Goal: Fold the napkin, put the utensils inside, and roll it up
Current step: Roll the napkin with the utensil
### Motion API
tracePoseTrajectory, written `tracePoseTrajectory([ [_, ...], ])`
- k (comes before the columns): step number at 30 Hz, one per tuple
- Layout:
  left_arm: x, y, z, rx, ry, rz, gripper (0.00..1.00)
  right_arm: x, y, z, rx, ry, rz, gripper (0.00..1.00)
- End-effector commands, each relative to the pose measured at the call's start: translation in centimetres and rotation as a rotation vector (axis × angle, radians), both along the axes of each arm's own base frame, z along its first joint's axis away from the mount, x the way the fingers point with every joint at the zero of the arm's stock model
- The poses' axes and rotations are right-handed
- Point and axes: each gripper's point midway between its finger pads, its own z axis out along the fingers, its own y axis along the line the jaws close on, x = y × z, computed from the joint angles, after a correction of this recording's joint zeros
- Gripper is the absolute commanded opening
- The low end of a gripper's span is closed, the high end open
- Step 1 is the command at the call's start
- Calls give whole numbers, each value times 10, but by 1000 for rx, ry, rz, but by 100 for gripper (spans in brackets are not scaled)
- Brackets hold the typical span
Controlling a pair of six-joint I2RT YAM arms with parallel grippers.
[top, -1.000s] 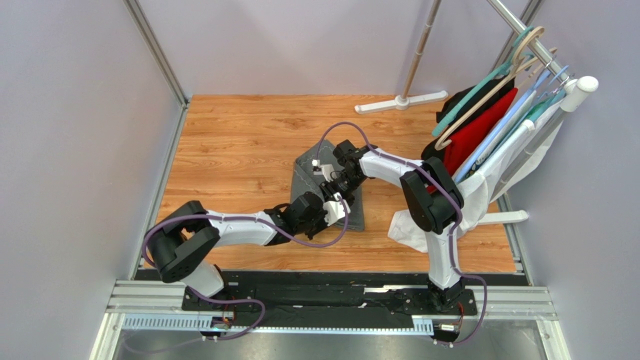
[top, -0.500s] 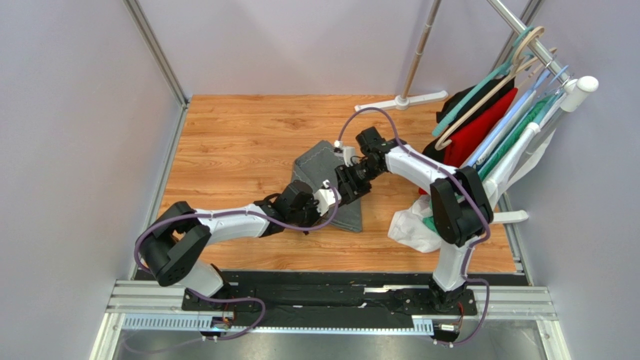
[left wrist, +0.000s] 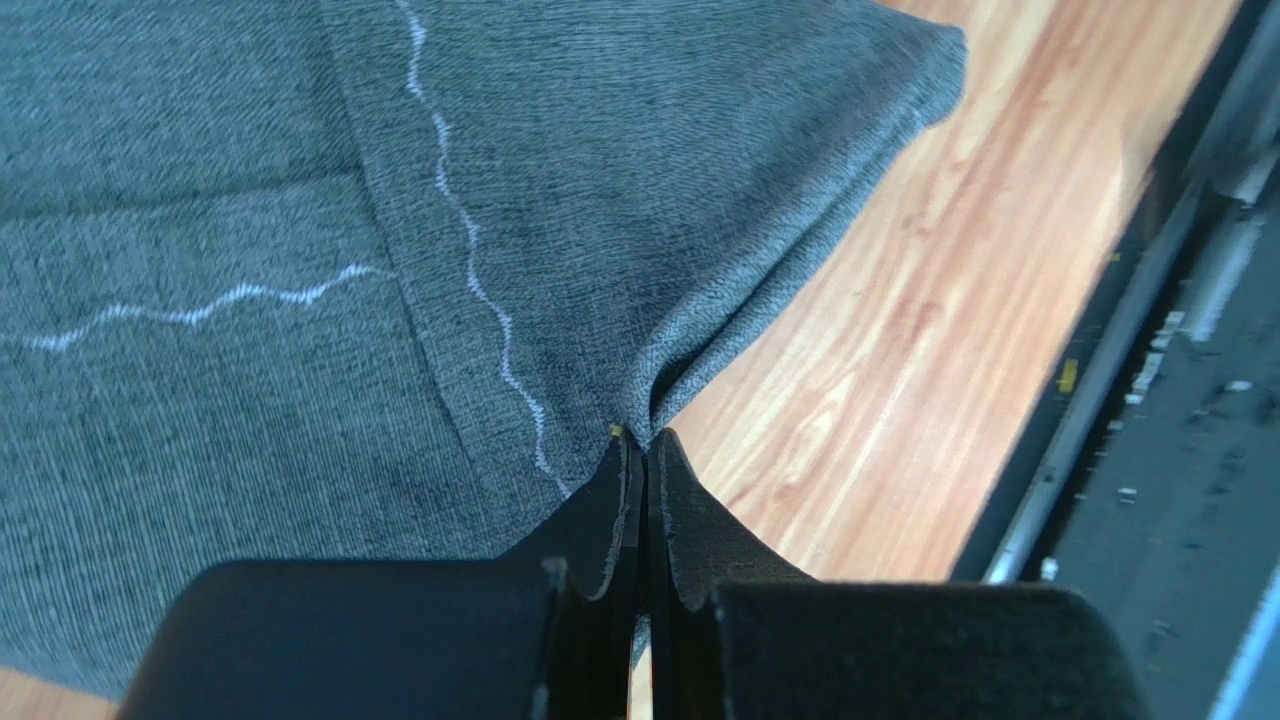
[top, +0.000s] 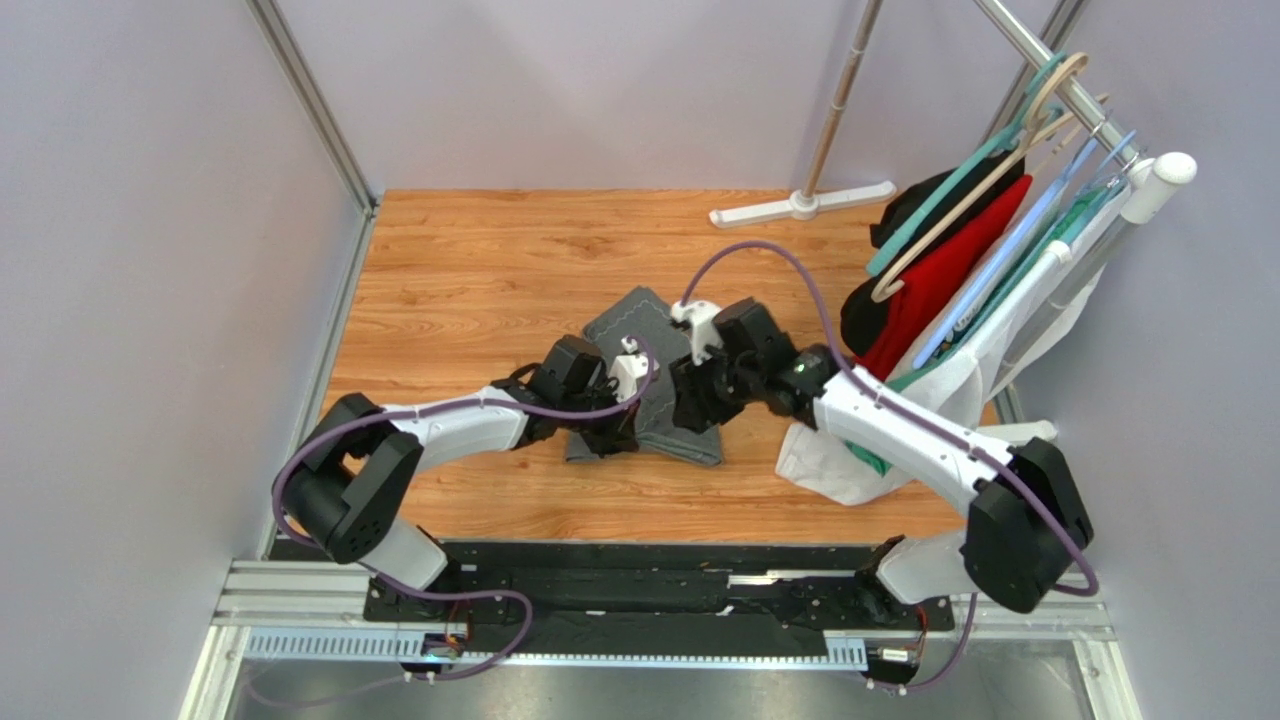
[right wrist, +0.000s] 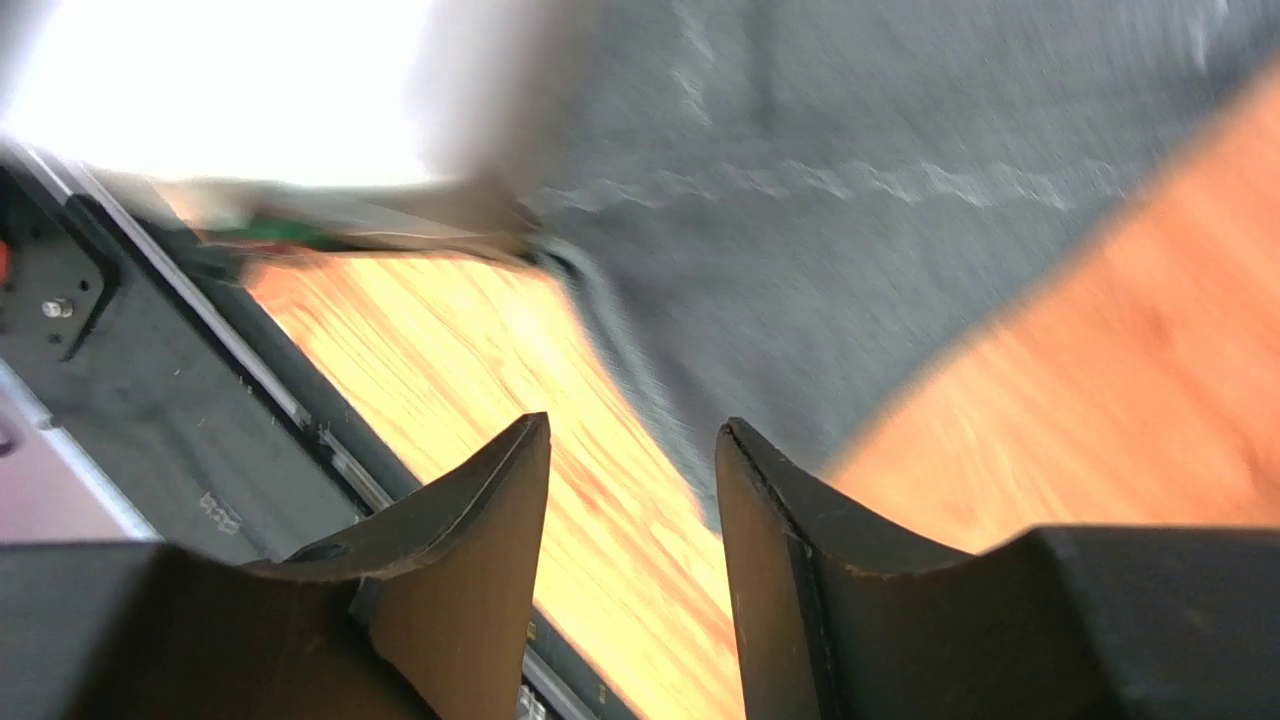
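Pinching a puckered edge of the napkin (left wrist: pixel 271 345) in the left gripper (left wrist: pixel 643 447), jaws clamped on cloth. Hovering above the napkin's border with the right gripper (right wrist: pixel 631 450), jaws apart, empty. Lying folded mid-table (top: pixel 451 270), hung garments (top: pixel 962 263) beyond.

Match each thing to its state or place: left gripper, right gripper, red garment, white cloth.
Things:
1. left gripper
2. right gripper
3. red garment
4. white cloth

States or places:
A. hangs on the rack
B. open, nothing between its fingers
C. shut, pinching the edge of the napkin
D. lies at the right side of the table

Pairs: 1-C, 2-B, 3-A, 4-D
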Motion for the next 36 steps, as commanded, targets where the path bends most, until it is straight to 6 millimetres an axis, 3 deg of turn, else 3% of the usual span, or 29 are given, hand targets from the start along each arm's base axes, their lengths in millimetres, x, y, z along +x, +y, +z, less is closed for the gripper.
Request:
tracePoseTrajectory([
  [1,3,-17,21,-88,107,-33,0,17,7,11,-89,-303,-74,49],
  [5,6,-14,19,-118,209,-31,0,13,3,-1,-145,-430,-77,49],
  [6,7,-15,19,-124,224,-29,0,9,12,2,-128,-470,-64,49],
  [7,6,-16,21,-143,241,-40,0,5,9,-8,-152,-484,-54,49],
  [12,4,-13,14,-154,289,-44,0,16,4,-10,-199,-586,-132,49],
  [15,4,-11,13,-177,312,-45,0,13,5,-4,-144,-597,-125,50],
  [18,5,-12,12,-174,329,-49,0,4,12,-7,-168,-626,-3,50],
  [24,9,-11,13,-180,379,-50,0,-11,25,-33,-230,-558,159,50],
  [29,17,-7,14,-204,413,-32,0,-19,34,-41,-261,-565,232,50],
  [36,17,-6,12,-206,423,-40,0,-14,38,-54,-332,-586,271,50],
])
